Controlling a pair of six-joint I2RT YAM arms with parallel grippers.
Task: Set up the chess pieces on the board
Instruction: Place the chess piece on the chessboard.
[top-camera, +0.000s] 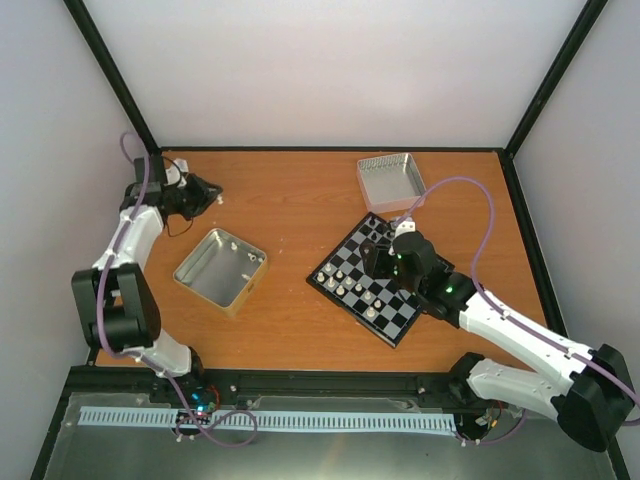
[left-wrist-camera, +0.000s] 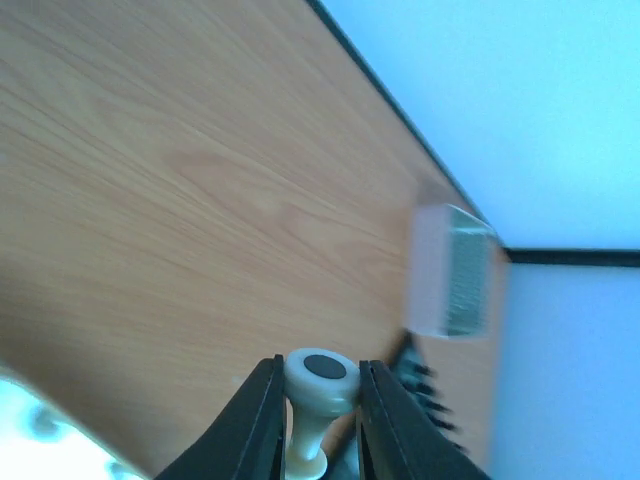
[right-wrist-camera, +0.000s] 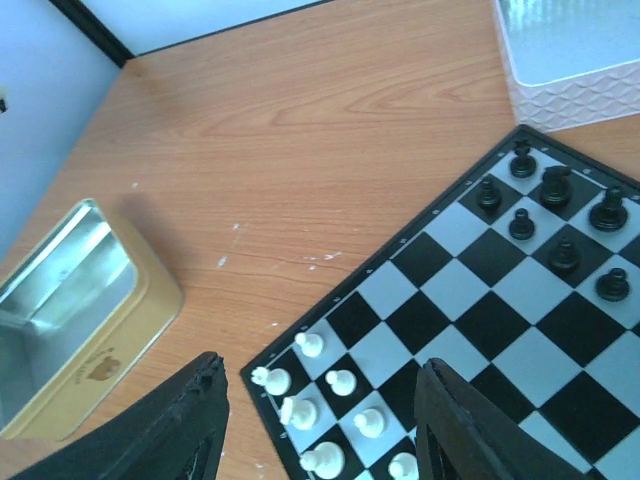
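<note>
The white piece (left-wrist-camera: 310, 420) is tiny, light, hard plastic and probably slick. My left pincer (left-wrist-camera: 318, 372) is closed across its round base, above bare tabletop (left-wrist-camera: 180, 200), well apart from the board (right-wrist-camera: 492, 325). My right pincer (right-wrist-camera: 320, 400) hangs open over the board's white corner. The tin (top-camera: 190, 275) looks nearly empty, and the tray (top-camera: 362, 185) looks empty.

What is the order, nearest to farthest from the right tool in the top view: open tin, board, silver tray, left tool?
1. The board, directly beneath the right tool.
2. The silver tray, just behind, toward the far edge.
3. The open tin, out to the left.
4. The left tool, far left, gripping a cream chess piece.
</note>
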